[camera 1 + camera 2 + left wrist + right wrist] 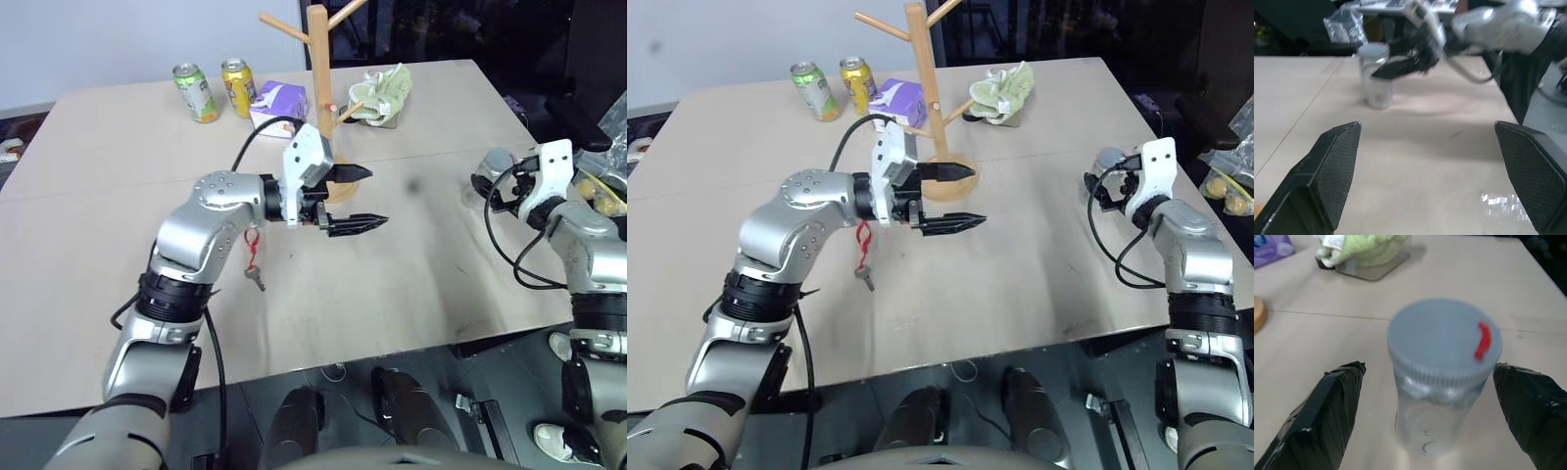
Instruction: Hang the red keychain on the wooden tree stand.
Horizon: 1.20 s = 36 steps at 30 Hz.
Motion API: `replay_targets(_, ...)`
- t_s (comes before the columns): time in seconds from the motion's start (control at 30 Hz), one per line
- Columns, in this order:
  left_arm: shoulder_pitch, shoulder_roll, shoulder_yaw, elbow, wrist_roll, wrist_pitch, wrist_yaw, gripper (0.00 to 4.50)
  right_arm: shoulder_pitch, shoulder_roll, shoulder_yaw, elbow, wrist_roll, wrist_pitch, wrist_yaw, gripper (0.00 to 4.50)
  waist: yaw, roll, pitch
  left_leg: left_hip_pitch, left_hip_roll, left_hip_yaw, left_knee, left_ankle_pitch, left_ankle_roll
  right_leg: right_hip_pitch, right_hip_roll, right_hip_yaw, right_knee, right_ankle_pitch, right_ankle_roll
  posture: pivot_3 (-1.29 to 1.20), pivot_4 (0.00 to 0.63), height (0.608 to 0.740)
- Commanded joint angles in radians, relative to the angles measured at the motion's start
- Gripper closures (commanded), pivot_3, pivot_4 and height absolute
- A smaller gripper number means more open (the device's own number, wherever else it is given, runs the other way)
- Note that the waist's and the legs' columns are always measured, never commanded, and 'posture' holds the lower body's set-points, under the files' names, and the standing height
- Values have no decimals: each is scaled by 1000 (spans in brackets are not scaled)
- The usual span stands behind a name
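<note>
Red keychain (253,257) lies on table (411,264); L gripper (351,199) & R gripper (1430,418) wide open, empty.

Head stereo pair looks forward and down over the bench (411,284). Each wrist camera sights closely along its tool; both share the clear jar (1442,382).
</note>
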Motion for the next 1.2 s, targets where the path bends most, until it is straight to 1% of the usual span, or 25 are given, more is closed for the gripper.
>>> replay_targets(0.03,14,105,104,-99,-64,83,-26,0,10,-77,-95,-243,112,151,21,26,-2,2,1,0,0,0,0,0,0,0,0,0,0,0,0,0,150,740)
replay_targets(0.13,49,178,201,-149,-108,193,43,0,5,-129,-128,-371,229,265,75,26,-3,3,2,0,0,0,0,0,0,-1,0,0,0,0,0,0,150,740)
replay_targets(0.23,115,215,297,-187,-103,268,150,0,-24,-156,-126,-450,336,353,122,26,-3,2,1,1,1,-1,0,0,0,1,1,-1,0,0,0,0,150,740)
replay_targets(0.3,171,224,359,-222,-95,301,223,0,-37,-167,-96,-479,379,377,164,26,-3,2,1,2,1,-1,0,0,0,1,1,-1,0,0,0,0,150,740)
replay_targets(0.4,281,205,428,-301,-54,360,375,0,-46,-163,-16,-508,420,383,234,26,0,2,1,2,1,-1,0,0,0,1,1,-2,0,0,0,0,150,740)
replay_targets(0.43,321,189,443,-335,-41,374,425,0,-44,-159,13,-514,426,376,259,26,0,2,1,2,1,-1,0,0,0,1,1,-2,0,0,0,0,150,740)
replay_targets(0.53,460,87,485,-440,29,408,613,0,-33,-165,117,-531,409,320,360,26,2,2,1,1,1,-1,0,0,0,1,-1,-2,-1,0,0,0,150,740)
replay_targets(0.57,484,58,495,-459,44,416,658,0,-34,-166,134,-531,407,309,380,26,4,2,1,1,1,-1,0,0,0,1,-1,-2,-2,0,0,0,150,740)
replay_targets(0.67,554,-67,509,-511,109,448,823,0,-49,-170,197,-521,387,267,448,26,13,1,2,-1,0,-2,1,0,0,0,-2,-4,-1,0,0,0,150,740)
replay_targets(0.73,577,-130,511,-532,129,466,890,0,-61,-166,222,-512,378,249,474,26,20,0,1,0,0,-3,2,0,0,1,-2,-4,-1,0,0,0,150,740)
replay_targets(0.87,624,-219,461,-549,150,487,948,0,-90,-153,248,-495,372,235,496,26,29,0,1,0,0,-3,2,0,0,1,-2,-5,0,0,0,0,150,740)
replay_targets(0.97,647,-251,411,-549,153,483,952,0,-94,-152,252,-494,369,236,504,26,29,0,1,0,0,-3,2,0,0,2,-2,-5,0,0,0,0,150,740)
replay_targets(1.07,638,-286,369,-534,158,471,964,0,-92,-158,249,-498,368,240,509,26,29,0,1,0,0,-3,2,0,0,2,-2,-5,0,0,0,0,150,740)
replay_targets(1.2,623,-297,335,-506,174,455,961,0,-85,-162,238,-508,374,255,502,26,28,-1,1,0,0,-3,2,0,0,2,-2,-5,0,0,0,0,150,740)
